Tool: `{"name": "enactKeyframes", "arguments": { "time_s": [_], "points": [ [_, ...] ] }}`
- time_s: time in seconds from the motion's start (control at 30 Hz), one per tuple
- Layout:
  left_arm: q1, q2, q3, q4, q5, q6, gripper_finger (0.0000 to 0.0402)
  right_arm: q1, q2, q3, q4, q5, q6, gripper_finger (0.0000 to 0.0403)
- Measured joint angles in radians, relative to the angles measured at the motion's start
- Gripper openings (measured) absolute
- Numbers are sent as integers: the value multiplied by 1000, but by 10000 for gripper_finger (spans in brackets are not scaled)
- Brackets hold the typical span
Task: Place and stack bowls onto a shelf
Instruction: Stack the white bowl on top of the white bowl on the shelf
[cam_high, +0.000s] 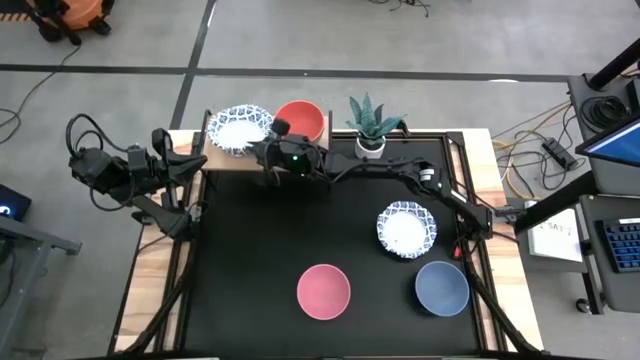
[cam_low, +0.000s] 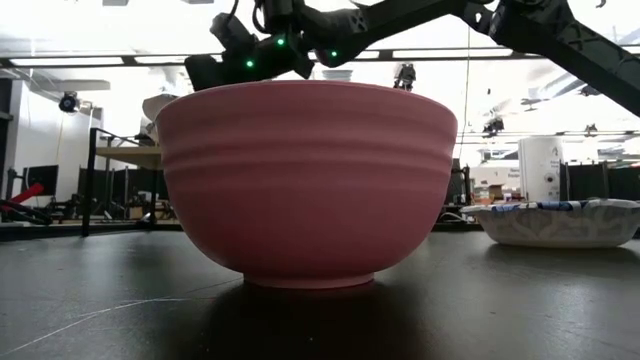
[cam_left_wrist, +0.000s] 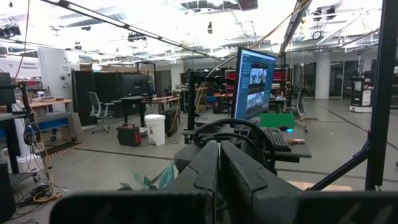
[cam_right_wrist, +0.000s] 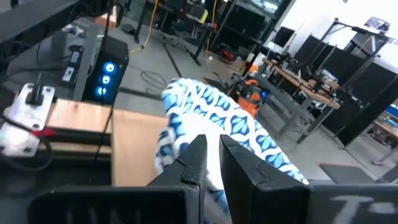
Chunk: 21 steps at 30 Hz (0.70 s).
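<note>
**Right tool pinching patterned bowl at shelf; five bowls in view**

Left tool (cam_high: 190, 165) parked off the desk's left edge, up beside the shelf's left end; in the left wrist view its fingers (cam_left_wrist: 214, 165) sit pressed together, nothing between them.

Shelf (cam_high: 220, 160) at the desk's (cam_high: 250, 240) back-left corner (light wood, mostly covered). Two bowls on it, side by side: a blue-rimmed white bowl (cam_high: 240, 128) on the left, a red bowl (cam_high: 300, 120) on the right.

Right tool (cam_high: 268, 152) reaches across the back of the desk to the shelf, sitting at the near rim of the blue-rimmed white bowl. Right wrist view shows the fingers (cam_right_wrist: 198, 158) closed onto that bowl's patterned rim (cam_right_wrist: 211, 121), bowl tilted up against them.

Small white pot with a spiky green plant (cam_high: 372, 122) at the desk's back edge, right of the shelf.

Three more bowls on the desk: pink bowl (cam_high: 323, 291) front centre, a second patterned bowl (cam_high: 406, 228) right of centre, grey-blue bowl (cam_high: 441, 287) front right. All three apart from each other.

Count: 2 patterned, 1 red, 1 pink, 1 grey-blue.
</note>
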<state>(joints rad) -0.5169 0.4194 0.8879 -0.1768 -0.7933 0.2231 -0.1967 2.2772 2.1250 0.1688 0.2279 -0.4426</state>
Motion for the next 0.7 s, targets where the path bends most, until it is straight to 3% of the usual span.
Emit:
{"name": "enactKeyframes", "arguments": {
  "time_s": [0.2,0.27,0.37,0.43,0.7],
  "points": [
    [0,0,-24,-26,-33,-70,0,5,-9,-1,-69,10,-10,34],
    [0,9,-38,-94,-129,-153,0,18,-36,-3,-109,12,-22,34],
    [1,43,-42,-241,-361,-301,0,55,-111,-3,-175,8,-68,34],
    [4,64,-35,-308,-434,-365,0,77,-179,-2,-238,5,-84,33],
    [48,160,79,-357,-362,-401,0,154,-447,-1,-585,-20,-1,33]
  ]
}}
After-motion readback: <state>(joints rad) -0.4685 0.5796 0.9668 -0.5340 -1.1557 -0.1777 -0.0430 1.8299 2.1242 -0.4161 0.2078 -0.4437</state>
